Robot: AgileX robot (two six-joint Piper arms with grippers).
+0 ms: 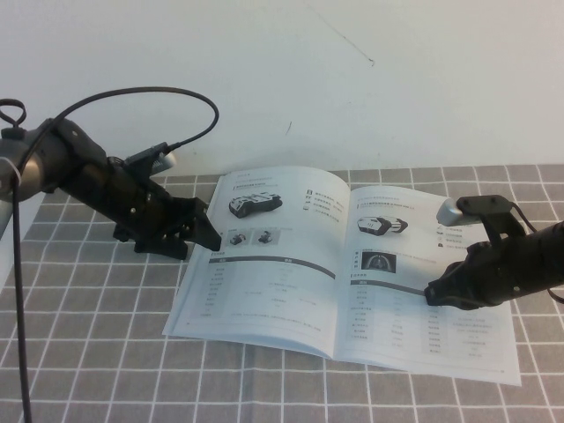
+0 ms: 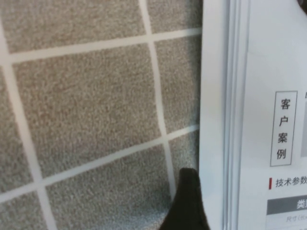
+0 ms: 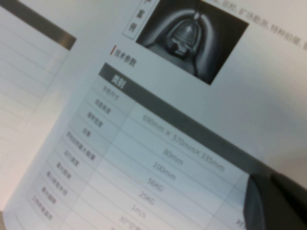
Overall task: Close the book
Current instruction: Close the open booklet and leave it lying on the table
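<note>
Nearest are the right jaws. They look pressed together into one point, holding nothing, and that point seems to rest on the right page (image 3: 158, 143) of the book (image 1: 282, 291), about halfway across it. The book lies wide open and flat on the counter (image 1: 106, 370), which has a grey checked cloth. Its fold (image 1: 342, 273) runs from near to far between the two arms. A bit farther back, the left jaws sit low at the book's left edge (image 2: 213, 96), touching it or just beside it; I cannot tell if they are wide or narrow. I think the step in hand is getting under that left side so it can swing over the fold. To do it well, the left jaws should slip under the whole pile of sheets, not just the top one — the edge shows many thin layers. Then the right arm (image 1: 520, 260) has to lift away, or the page will land on it. For room, bare cloth lies open to the left and in front of the book. Farther back, the book's far edge comes close to the white wall (image 1: 352, 70). The left arm (image 1: 88, 172) has a looping black cable (image 1: 141, 88) above it — a high swing should keep clear of that.
</note>
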